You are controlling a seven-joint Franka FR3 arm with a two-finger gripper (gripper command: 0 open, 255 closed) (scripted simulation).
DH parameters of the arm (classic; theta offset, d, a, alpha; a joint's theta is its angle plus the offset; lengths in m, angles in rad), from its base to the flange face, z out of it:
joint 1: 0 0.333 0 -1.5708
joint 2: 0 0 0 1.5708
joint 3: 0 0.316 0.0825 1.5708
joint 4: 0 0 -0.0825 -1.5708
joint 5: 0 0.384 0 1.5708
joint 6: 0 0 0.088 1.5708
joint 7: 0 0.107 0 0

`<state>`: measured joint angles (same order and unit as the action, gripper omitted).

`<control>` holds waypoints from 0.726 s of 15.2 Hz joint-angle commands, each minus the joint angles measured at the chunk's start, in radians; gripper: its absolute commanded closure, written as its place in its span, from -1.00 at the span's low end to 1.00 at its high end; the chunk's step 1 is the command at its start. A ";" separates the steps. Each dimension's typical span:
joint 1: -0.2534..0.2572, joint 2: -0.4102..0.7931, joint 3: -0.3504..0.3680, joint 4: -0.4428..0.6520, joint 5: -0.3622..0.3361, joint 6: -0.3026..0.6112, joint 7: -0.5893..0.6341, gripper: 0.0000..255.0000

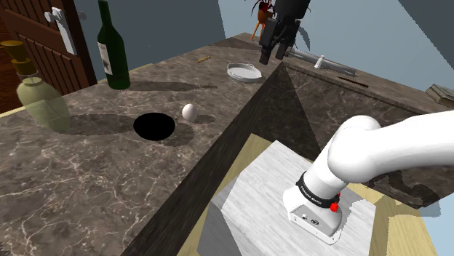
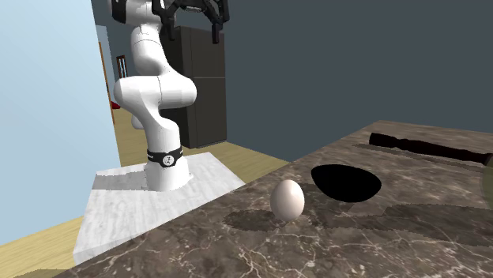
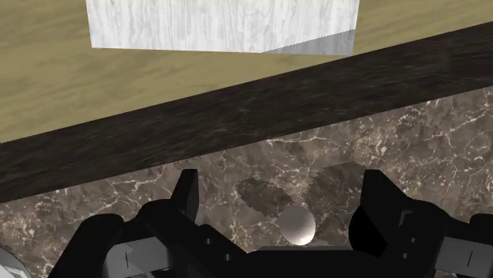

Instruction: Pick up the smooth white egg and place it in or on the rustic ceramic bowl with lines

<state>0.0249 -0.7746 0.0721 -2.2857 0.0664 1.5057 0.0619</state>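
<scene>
Near the edge of the counter [image 1: 87,182] that faces the stand [image 1: 255,196], your white egg [image 1: 190,111] stands on end just beside the black bowl [image 1: 154,126], on the bowl's side nearer that edge, a small gap between them. Near that same edge your gripper [image 1: 273,57] hangs high above the counter, well away from a pale dish [image 1: 244,71], jaws spread wide and holding nothing

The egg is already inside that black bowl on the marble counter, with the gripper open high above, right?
No. The egg lies on the marble counter beside the black bowl, not inside it; the second exterior view shows this. The gripper is open high above.
</scene>
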 commanded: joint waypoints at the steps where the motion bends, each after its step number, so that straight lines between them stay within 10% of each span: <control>1: 0.000 0.000 0.000 0.000 0.000 0.000 0.000 -1.00; 11: 0.005 0.269 -0.005 -0.061 0.083 0.310 -0.005 -1.00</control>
<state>0.0300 -0.5409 0.0697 -2.3462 0.1413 1.7815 0.0618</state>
